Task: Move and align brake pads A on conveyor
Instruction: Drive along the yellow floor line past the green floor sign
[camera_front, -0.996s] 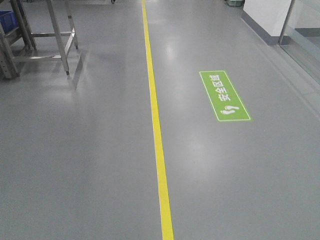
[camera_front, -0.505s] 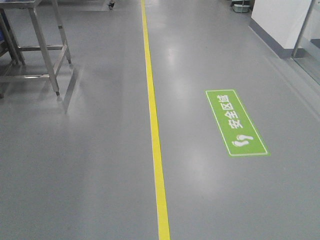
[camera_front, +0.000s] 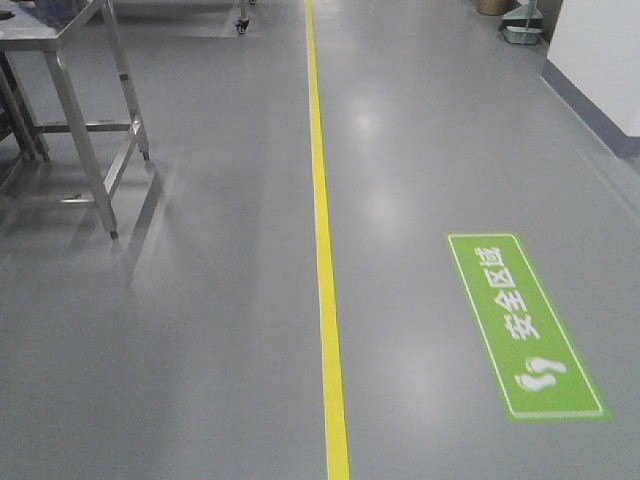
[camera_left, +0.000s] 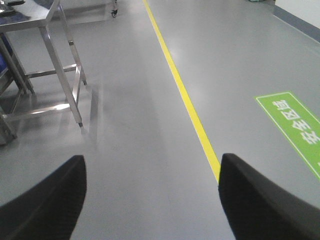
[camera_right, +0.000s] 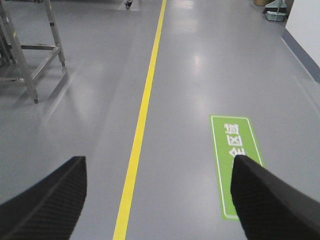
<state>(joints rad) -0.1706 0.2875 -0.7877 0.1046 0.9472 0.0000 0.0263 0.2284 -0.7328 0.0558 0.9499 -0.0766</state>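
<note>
The brake pads A and the conveyor are out of view in every view. My left gripper (camera_left: 152, 200) is open above the grey floor, its two black fingers (camera_left: 47, 200) far apart with nothing between them. My right gripper (camera_right: 157, 200) is open too, its black fingers (camera_right: 265, 205) spread wide over the floor and holding nothing. Neither gripper shows in the front view.
A yellow floor line (camera_front: 325, 250) runs straight ahead. A green floor sign (camera_front: 522, 325) with white characters lies at the right. A steel table frame (camera_front: 85, 130) stands at the left. A white wall (camera_front: 600, 60) rises at the far right.
The view has moved forward and turned: the green sign slid lower and to the right, the steel table frame came closer at the left.
</note>
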